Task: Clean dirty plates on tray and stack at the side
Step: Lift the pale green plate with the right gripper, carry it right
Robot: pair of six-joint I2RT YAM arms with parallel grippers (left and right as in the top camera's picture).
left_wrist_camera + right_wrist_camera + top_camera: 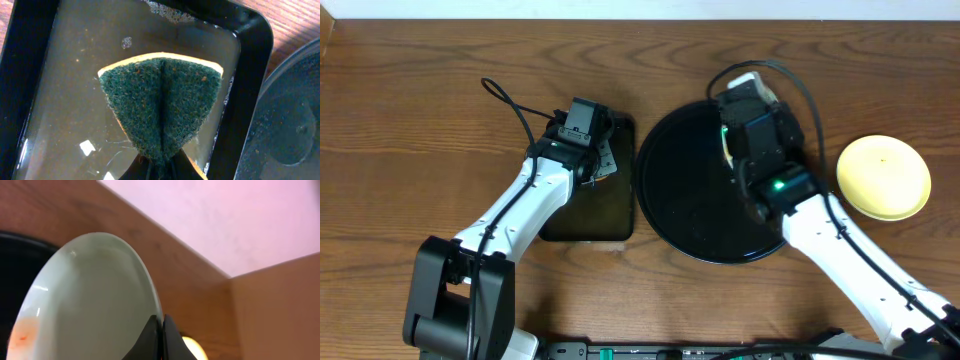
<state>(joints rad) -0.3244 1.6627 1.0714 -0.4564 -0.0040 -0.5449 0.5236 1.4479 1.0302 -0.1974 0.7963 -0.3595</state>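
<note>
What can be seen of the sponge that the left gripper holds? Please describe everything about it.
The sponge has a dark green, rough scouring face and a yellow foam layer, which shows as a thin band along its far edge. A few orange specks sit in the green fibres. It is folded, with a crease down its middle, and the left gripper pinches its narrow end, so that it fans out. It is over the murky water in the rectangular black tray; whether it touches the water cannot be told.

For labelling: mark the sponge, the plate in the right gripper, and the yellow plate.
sponge (160, 105), left wrist view, on its green scouring face.
held plate (92, 305), right wrist view, on its pale inner face.
yellow plate (883, 177), overhead view, at its centre.
</note>
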